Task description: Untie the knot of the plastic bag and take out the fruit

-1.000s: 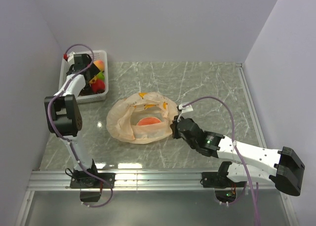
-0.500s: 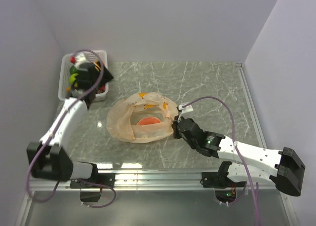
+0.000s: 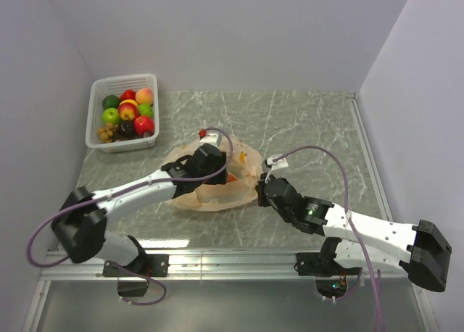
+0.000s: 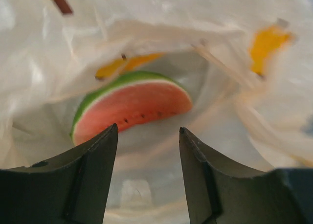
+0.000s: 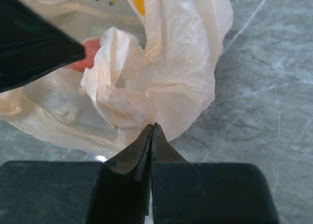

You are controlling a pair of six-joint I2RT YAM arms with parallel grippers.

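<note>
The plastic bag (image 3: pixel 190 188) lies open mid-table, and no tied knot shows. A watermelon wedge (image 4: pixel 132 104) lies inside it, red face up. My left gripper (image 4: pixel 148 131) is open and empty, hanging in the bag's mouth just short of the wedge; from above it (image 3: pixel 221 174) is over the bag's middle. My right gripper (image 5: pixel 152 127) is shut on the bag's right edge (image 5: pixel 171 62); from above it (image 3: pixel 259 187) is at the bag's right rim. Other fruit, including a red apple (image 3: pixel 143 124) and a red-yellow apple (image 3: pixel 145 95), sits in the basket.
A white basket (image 3: pixel 123 82) stands at the back left against the wall, holding fruit and green apples (image 3: pixel 110 116). The left arm stretches across the table from its base to the bag. Walls close the table on the left, back and right.
The left arm has swung from over the basket at the back left down to the bag's mouth. The right gripper has kept its hold on the bag's edge.
</note>
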